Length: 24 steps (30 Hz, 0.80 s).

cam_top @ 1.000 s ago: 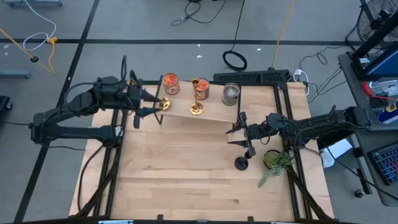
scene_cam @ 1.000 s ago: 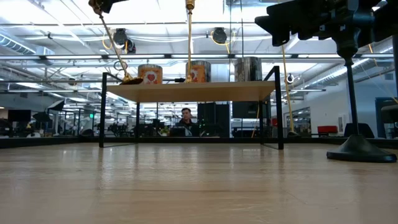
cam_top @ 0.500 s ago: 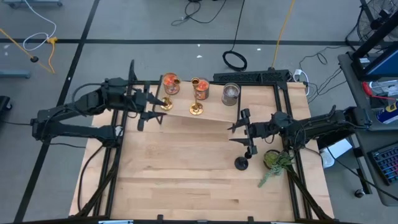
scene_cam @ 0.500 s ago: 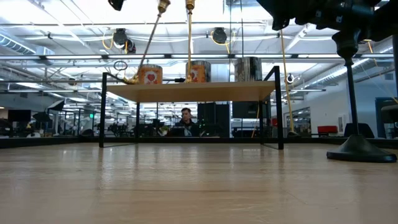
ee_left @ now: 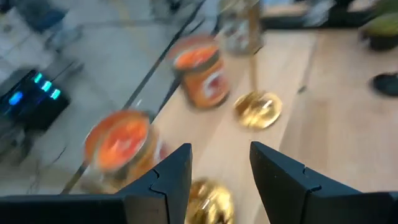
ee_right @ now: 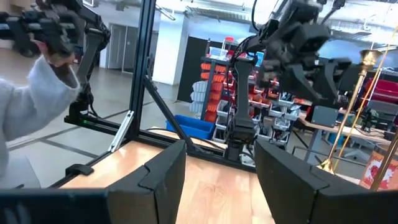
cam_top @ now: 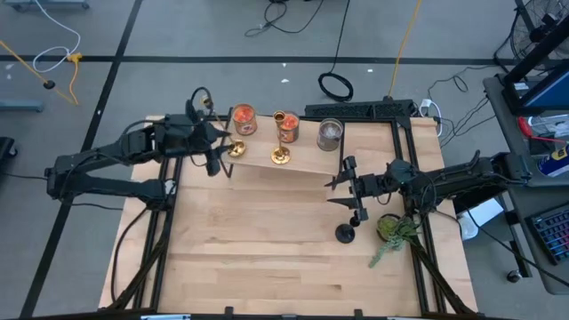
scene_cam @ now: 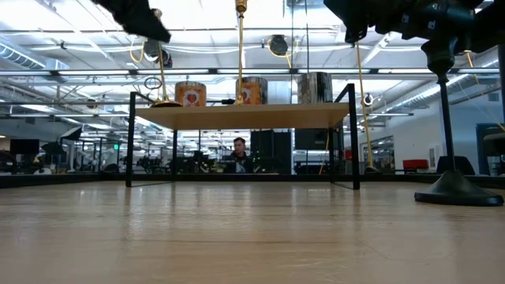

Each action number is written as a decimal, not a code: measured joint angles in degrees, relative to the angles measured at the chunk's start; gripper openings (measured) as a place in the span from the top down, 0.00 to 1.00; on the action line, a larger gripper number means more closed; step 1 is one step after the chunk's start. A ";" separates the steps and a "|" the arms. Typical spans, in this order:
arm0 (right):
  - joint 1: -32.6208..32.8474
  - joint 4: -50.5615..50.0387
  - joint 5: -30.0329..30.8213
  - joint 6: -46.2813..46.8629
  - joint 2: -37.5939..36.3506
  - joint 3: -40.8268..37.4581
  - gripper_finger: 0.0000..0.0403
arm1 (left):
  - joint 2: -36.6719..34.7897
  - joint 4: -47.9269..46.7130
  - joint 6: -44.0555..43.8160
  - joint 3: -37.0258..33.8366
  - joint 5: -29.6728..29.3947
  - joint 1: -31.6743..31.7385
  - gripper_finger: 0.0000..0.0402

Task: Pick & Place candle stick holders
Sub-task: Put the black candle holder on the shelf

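Brass-gold, the nearer candle stick holder (cam_top: 236, 148) stands on the raised wooden shelf (cam_top: 302, 161) at the table's far edge, at about 3 o'clock from the left gripper (cam_top: 213, 149) and just beside it; in the left wrist view its round base (ee_left: 208, 200) shows between and just past the spread fingers (ee_left: 169, 177), and nothing is clamped between them, so the gripper is released. A second brass-gold holder (cam_top: 280, 156) stands on the same shelf at 3 o'clock from the first, near the middle orange jar. The black holder (cam_top: 345, 234) stands on the wooden table (cam_top: 267, 258) itself, at about 6 o'clock from the right gripper (cam_top: 342, 188) and near it; that gripper hangs with fingers apart and grips nothing. Counted: three holders, two gold and one black; two orange jar candles (cam_top: 244, 119) (cam_top: 286, 125); one grey jar candle (cam_top: 330, 133); one small green plant (cam_top: 394, 233) at 3 o'clock from the black holder. In the low view the black holder's top is covered by the dark arm above it, the middle gold stem (scene_cam: 241, 47) runs to the picture's upper edge, and a seated person (scene_cam: 238, 155) shows in the room under the shelf. The left wrist view is blurred, so the near gold base is hard to read in detail
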 joint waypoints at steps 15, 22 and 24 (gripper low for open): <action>0.00 0.06 0.09 -1.37 0.00 0.00 0.54 | 0.67 -6.28 -7.01 0.00 -7.26 0.00 0.58; 0.00 0.02 0.17 -1.35 0.00 0.00 0.54 | 4.22 -1.05 -4.20 -0.04 -7.37 0.11 0.58; 0.00 -0.10 0.17 -1.35 0.00 0.00 0.54 | 5.59 0.54 -4.04 -0.04 -7.37 0.11 0.58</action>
